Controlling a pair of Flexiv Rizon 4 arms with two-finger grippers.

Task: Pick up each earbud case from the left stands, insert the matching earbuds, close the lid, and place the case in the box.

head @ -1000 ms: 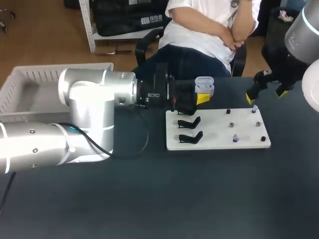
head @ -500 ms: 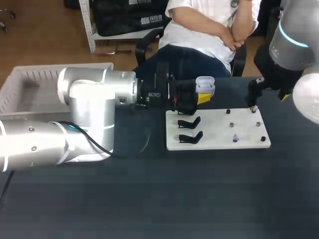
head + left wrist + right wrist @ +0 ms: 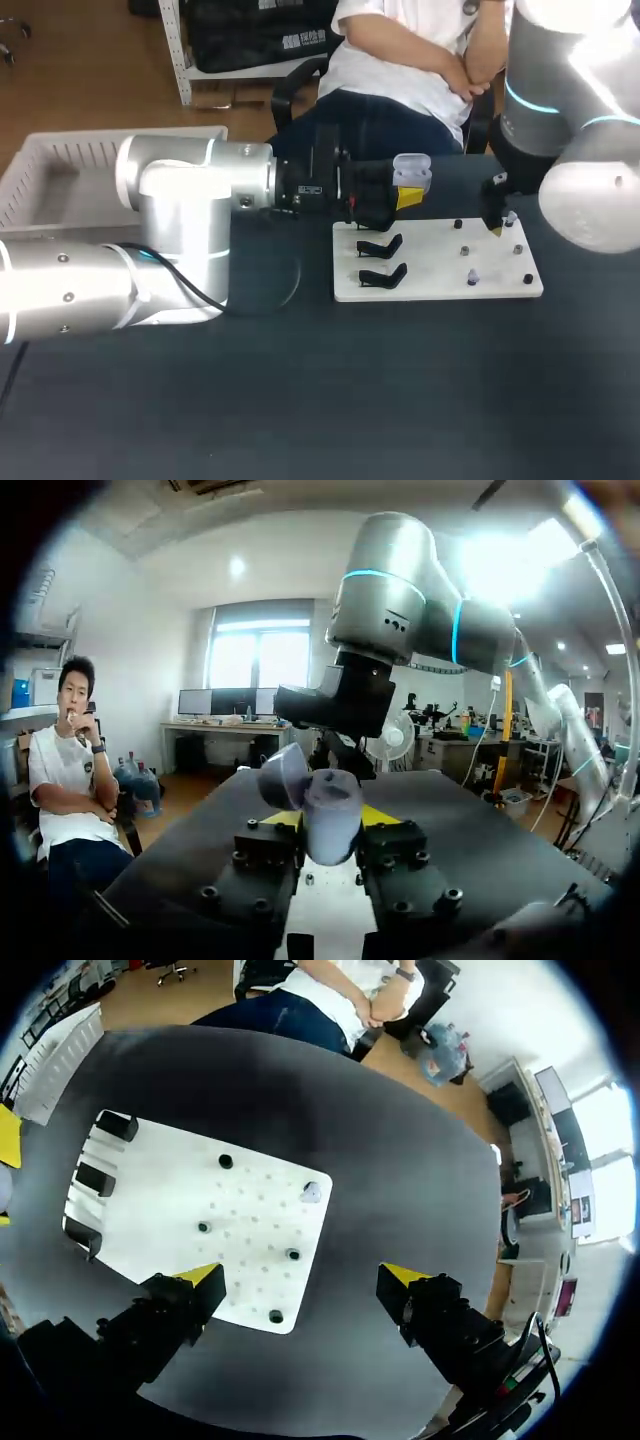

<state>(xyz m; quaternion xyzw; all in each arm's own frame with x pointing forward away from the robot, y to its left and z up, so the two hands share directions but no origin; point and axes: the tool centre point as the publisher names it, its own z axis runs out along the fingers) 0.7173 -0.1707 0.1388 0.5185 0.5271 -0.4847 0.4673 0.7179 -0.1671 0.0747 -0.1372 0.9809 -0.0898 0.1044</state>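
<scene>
Glossy silver left arm (image 3: 180,200), black wrist (image 3: 325,185), thin black cable (image 3: 205,293), silver right arm (image 3: 590,190), cyan ring band (image 3: 525,103)

**Layout of the table (image 3: 300,400).** A board (image 3: 430,268) lies on the table toward its far right edge. The stands (image 3: 380,245) line the board's left edge, one behind another. The pegs (image 3: 464,250) are spread over its right half, and an earbud (image 3: 509,218) sits on the peg at the far right corner. The box (image 3: 60,180) stands at the table's far left corner. The left gripper (image 3: 405,195) comes in from the left and holds the earbud case (image 3: 411,172) between its fingers, above the board's far left corner. The right gripper (image 3: 300,1275) hangs above the board's far right corner. One of its fingers is over the board and the other is over the table beyond it.
</scene>
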